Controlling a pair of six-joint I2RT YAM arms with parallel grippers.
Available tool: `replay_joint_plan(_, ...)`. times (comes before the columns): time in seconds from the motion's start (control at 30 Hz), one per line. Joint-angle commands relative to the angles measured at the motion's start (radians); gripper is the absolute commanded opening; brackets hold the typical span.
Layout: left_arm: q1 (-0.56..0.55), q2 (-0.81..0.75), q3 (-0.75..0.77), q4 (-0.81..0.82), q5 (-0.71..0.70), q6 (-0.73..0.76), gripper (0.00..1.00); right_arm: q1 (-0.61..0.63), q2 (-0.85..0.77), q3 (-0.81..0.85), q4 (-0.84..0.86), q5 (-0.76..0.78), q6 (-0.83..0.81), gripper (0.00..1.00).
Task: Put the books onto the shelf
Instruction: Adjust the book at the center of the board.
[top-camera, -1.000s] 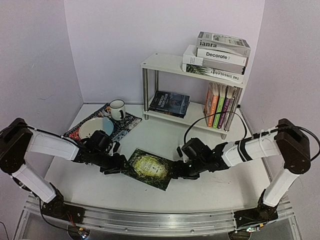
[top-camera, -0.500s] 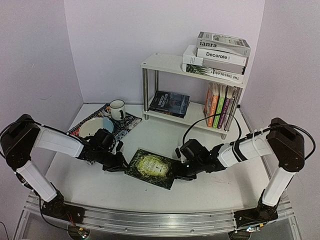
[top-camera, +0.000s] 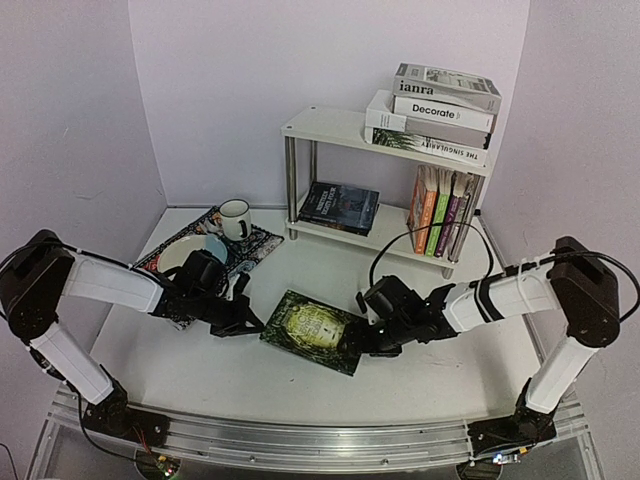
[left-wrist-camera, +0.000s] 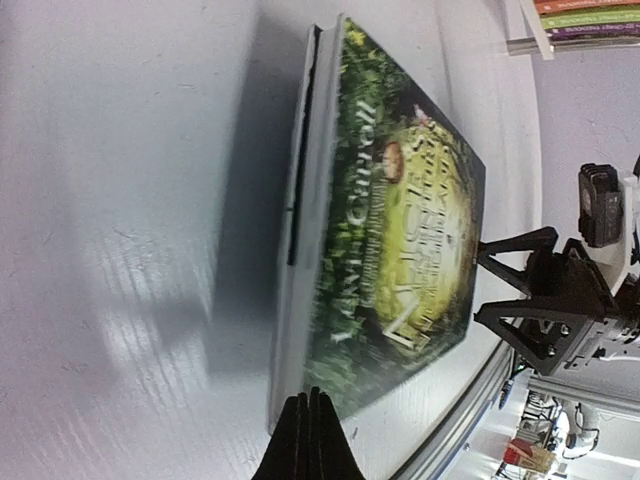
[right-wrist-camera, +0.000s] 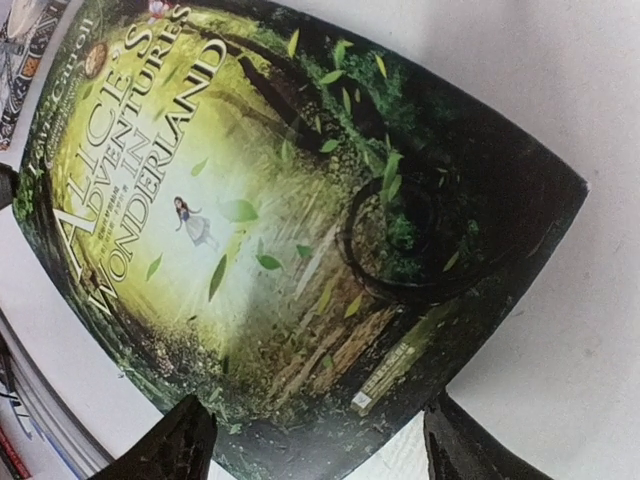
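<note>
A green "Alice's Adventures in Wonderland" book (top-camera: 318, 331) lies flat on the white table between my two arms. My left gripper (top-camera: 250, 322) is shut and empty, its tip (left-wrist-camera: 308, 400) right at the book's (left-wrist-camera: 400, 220) near-left corner. My right gripper (top-camera: 358, 340) stands open, low at the book's right corner, with a finger on each side of that corner (right-wrist-camera: 320, 438) and the cover (right-wrist-camera: 270, 200) filling the right wrist view. The white shelf (top-camera: 335, 128) stands at the back right. It holds a stack of large books (top-camera: 435, 115) on top, a dark book (top-camera: 340, 207) lying below and upright paperbacks (top-camera: 443, 212).
A patterned mat (top-camera: 255, 243) with a bowl (top-camera: 190, 255) and a white mug (top-camera: 235, 218) lies at the back left, close behind my left arm. Lilac walls enclose the table on three sides. A metal rail (top-camera: 320, 440) runs along the near edge.
My left gripper has shut and moved right against the book. The book has slid a little right and towards the shelf. The right gripper narrowed, then opened again.
</note>
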Motion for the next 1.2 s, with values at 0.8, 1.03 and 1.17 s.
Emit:
replay_joint_plan(0.8,0.005,-0.107,-0.002,0.044,-0.132,0.043,0.89,0.154,-0.071,0.145,-0.426,0.421,-0.292,0.81)
replay_joint_plan(1.03,0.005,-0.217,0.020,-0.100,-0.361,0.054,1.00,0.153,-0.105,0.139,-0.384,0.386,-0.231,0.88)
replay_joint_plan(1.17,0.005,-0.272,-0.005,-0.063,-0.326,0.152,1.00,0.153,-0.147,0.097,-0.344,0.394,-0.173,0.98)
